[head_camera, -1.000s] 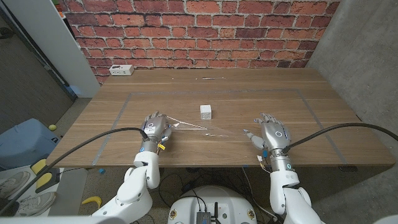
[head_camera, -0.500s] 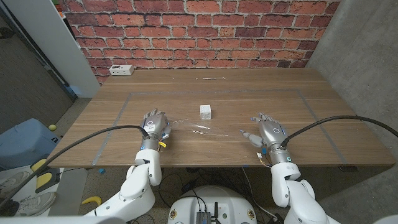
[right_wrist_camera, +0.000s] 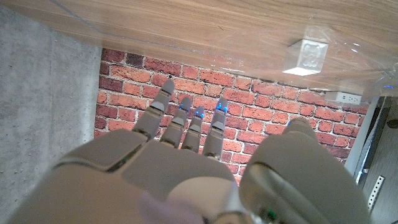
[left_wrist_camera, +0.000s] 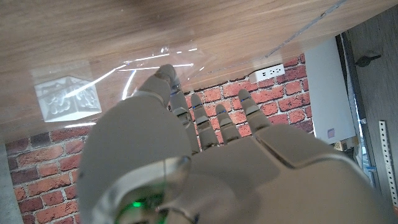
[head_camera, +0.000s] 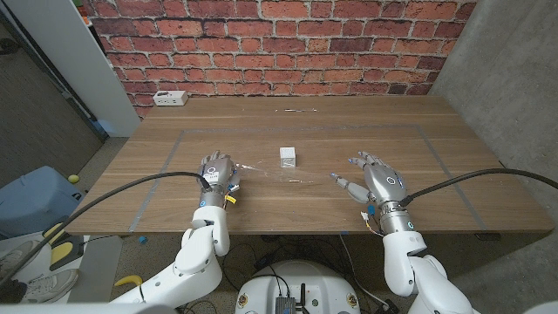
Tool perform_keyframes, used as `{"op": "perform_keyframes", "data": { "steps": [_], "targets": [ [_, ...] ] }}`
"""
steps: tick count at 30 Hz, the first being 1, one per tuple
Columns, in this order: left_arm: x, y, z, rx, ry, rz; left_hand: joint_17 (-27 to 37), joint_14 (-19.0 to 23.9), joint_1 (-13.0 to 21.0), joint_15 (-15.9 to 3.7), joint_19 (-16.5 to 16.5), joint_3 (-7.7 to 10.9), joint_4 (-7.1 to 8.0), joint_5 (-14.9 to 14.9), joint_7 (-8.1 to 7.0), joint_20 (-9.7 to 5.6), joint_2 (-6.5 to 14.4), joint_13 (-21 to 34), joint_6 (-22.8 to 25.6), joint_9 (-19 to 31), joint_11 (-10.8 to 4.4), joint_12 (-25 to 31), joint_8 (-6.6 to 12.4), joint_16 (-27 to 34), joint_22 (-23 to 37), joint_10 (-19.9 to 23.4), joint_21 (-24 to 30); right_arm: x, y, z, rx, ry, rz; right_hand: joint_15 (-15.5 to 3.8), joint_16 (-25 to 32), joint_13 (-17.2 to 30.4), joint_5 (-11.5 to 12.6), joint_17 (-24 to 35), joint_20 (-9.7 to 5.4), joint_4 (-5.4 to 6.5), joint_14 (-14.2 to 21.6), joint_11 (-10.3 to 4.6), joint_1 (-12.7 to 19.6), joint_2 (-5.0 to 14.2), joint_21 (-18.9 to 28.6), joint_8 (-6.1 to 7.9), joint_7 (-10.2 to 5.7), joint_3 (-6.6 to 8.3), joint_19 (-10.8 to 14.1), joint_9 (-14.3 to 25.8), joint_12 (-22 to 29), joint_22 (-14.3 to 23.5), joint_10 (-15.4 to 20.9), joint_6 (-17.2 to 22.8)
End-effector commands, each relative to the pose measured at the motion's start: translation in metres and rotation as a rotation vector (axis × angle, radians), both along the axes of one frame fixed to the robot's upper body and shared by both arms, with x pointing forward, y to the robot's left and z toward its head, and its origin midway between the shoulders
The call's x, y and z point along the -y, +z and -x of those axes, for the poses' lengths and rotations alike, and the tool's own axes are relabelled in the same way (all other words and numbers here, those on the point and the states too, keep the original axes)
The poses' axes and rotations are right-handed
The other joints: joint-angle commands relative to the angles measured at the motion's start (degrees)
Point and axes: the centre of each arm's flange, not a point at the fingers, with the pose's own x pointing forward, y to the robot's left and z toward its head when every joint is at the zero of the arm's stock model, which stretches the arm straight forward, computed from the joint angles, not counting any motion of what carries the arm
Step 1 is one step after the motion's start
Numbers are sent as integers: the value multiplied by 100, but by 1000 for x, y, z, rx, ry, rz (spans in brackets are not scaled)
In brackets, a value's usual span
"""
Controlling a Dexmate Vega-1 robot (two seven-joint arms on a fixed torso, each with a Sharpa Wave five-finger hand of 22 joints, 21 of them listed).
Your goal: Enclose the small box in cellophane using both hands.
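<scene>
A small white box (head_camera: 289, 156) stands in the middle of the wooden table (head_camera: 418, 118). A clear cellophane sheet (head_camera: 281, 174) stretches low over the table between my two hands, just in front of the box, and shows mainly as glints. My left hand (head_camera: 218, 173) pinches its left end, thumb toward the box. My right hand (head_camera: 377, 179) is beside its right end, fingers spread. In the left wrist view the box (left_wrist_camera: 65, 99) appears through the cellophane (left_wrist_camera: 146, 62) beyond my left hand (left_wrist_camera: 186, 155). The right wrist view shows the box (right_wrist_camera: 308, 56) past my right hand (right_wrist_camera: 186, 155).
A white power strip (head_camera: 168, 98) lies at the table's far left corner. Grey tape lines (head_camera: 183, 135) mark a rectangle on the tabletop around the work area. A blue bin (head_camera: 35, 201) stands on the floor to the left of the table.
Both hands have moved only a little. The sheet's glints now lie closer to the box.
</scene>
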Motion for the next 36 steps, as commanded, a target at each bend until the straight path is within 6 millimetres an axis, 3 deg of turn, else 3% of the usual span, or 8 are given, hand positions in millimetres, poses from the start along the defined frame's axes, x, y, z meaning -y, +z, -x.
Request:
{"op": "perform_keyframes", "data": {
  "steps": [1, 5, 6, 11, 17, 22, 25, 36],
  "targets": [
    [4, 6, 2, 26, -4, -19, 10, 12, 48, -8, -16, 42, 0, 33, 389, -6, 3, 12, 537, 738, -9, -23, 209, 1, 6, 79, -6, -10, 4, -1, -74, -55, 155, -103, -21, -6, 105, 3, 28, -36, -76, -45, 40, -79, 20, -12, -118, -51, -15, 10, -57, 15, -99, -36],
    [3, 7, 6, 39, 0, -12, 10, 14, 48, -14, -14, 42, 1, 39, 388, -12, -2, 12, 539, 765, -3, -35, 214, -1, 6, 81, -8, -12, 5, -6, -103, -76, 194, -98, -38, -12, 182, -12, 34, -153, -103, -68, 240, -80, 13, -7, -161, 10, -21, 7, -78, 10, -143, -17],
    [2, 7, 7, 43, 2, -11, 10, 15, 48, -17, -14, 42, 1, 40, 384, -9, -3, 12, 538, 767, -6, -36, 214, -1, 6, 82, -8, -13, 5, -7, -106, -81, 201, -100, -43, -19, 272, -31, 41, -337, -102, -66, 566, -44, 8, 12, -185, 133, -19, 4, -83, 4, -144, 47],
    [0, 5, 13, 53, 15, -1, 10, 19, 46, -27, -9, 41, 4, 48, 381, -8, -9, 13, 541, 803, -14, -46, 222, -2, 6, 100, -11, -15, 7, -13, -101, -104, 231, -105, -44, -36, 422, -89, 26, -899, -54, -129, 1520, 63, 17, 92, -196, 524, 52, -2, -74, -7, -84, 367],
    [0, 4, 17, 61, 13, 7, 10, 27, 41, -33, -2, 39, 6, 56, 361, -2, -18, 14, 544, 841, -7, -58, 230, -3, 7, 110, -12, -21, 8, -16, -10, -131, 260, -395, 64, -55, 470, -143, -174, -1390, 324, -308, 2487, 181, 117, 335, -273, 992, 439, -8, 27, -16, 369, 1270],
    [1, 4, 19, 57, 11, 5, 10, 27, 30, -39, -3, 34, 13, 63, 357, -12, -25, 15, 543, 877, -35, -74, 236, -6, 7, 110, -17, -29, 9, -17, 112, -127, 267, -778, 149, -78, 473, -219, -421, -1410, 806, -555, 3360, 257, 188, 758, -313, 1501, 858, -18, 75, -19, 1004, 2764],
    [2, 4, 21, 55, 16, 0, 10, 22, 26, -52, -3, 32, 15, 66, 340, -23, -29, 16, 532, 894, -27, -80, 234, -9, 8, 115, -19, -31, 11, -17, 149, -118, 263, -937, 170, -84, 442, -227, -521, -1353, 950, -671, 3494, 389, 206, 944, -245, 1642, 974, 6, 120, -17, 1325, 3263],
    [2, 13, 26, 91, 29, -13, 11, -4, 7, -53, -29, 24, 24, 74, 299, -17, -37, 18, 504, 910, -16, -128, 201, -19, 9, 56, -38, -33, 22, -30, 223, -102, 231, -1043, 191, -92, 416, -227, -645, -1327, 1113, -770, 3558, 469, 220, 1024, -151, 1738, 1070, -4, 189, -16, 1722, 3544]
  ]
}}
